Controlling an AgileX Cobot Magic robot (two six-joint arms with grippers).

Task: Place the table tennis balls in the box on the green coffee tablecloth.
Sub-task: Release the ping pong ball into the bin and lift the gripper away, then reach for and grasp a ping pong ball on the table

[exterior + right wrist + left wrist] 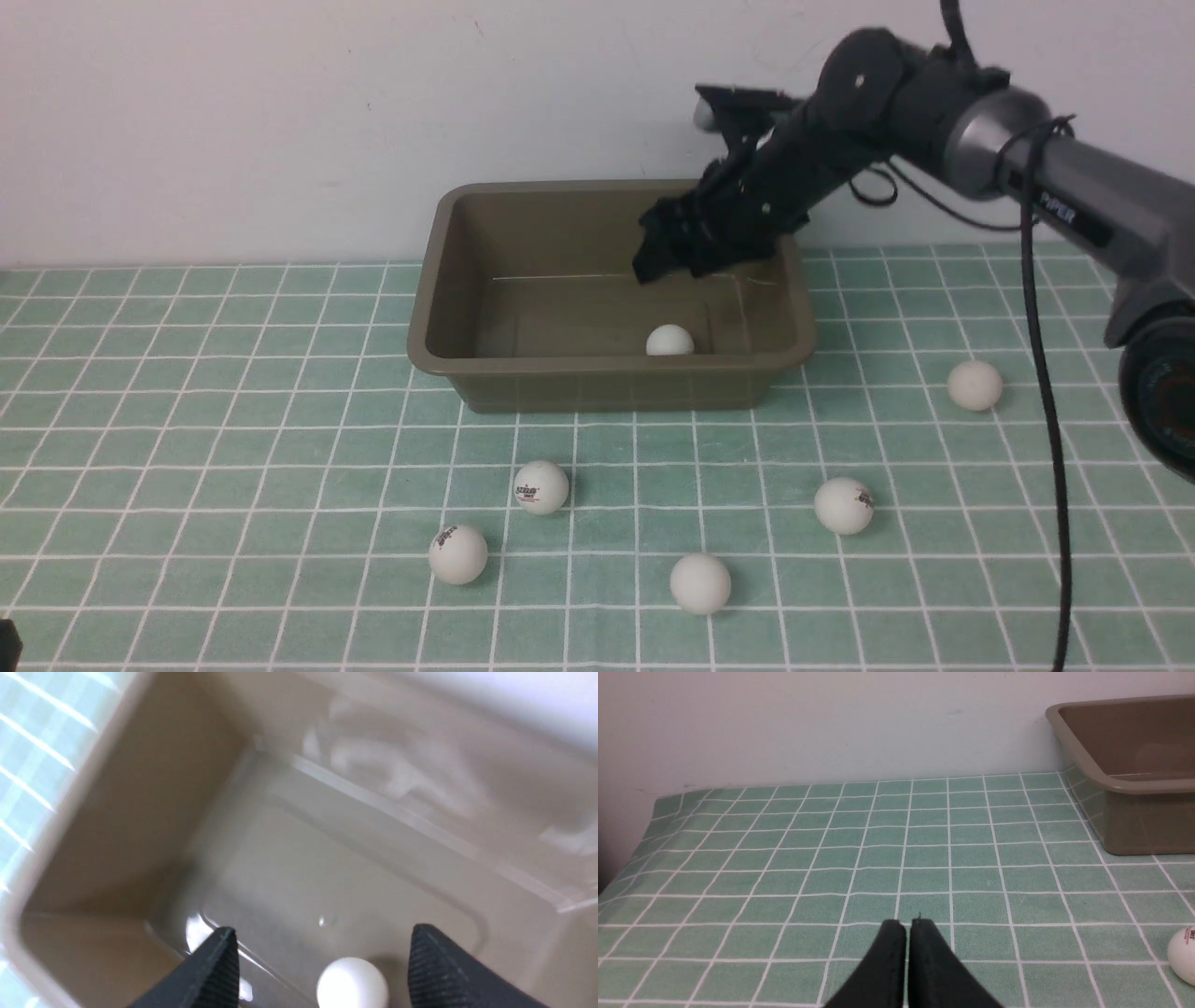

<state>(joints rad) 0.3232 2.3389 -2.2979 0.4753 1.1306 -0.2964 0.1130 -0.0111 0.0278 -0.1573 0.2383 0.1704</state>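
My right gripper (323, 931) hangs spread wide and empty over the box (597, 378), with one ball (669, 341) on its floor just below. So one is in, I judge. Five balls (541, 486) (457, 553) (699, 583) (843, 505) (975, 385) lie out on the green coffee tablecloth (233, 373), not yet fetched. My left gripper (908, 926) is pinched together, holding nothing.

One table tennis ball (669, 341) lies in the box (523, 378). On the tablecloth (233, 420), four balls (700, 583) lie before the box, another ball (975, 385) to its right.
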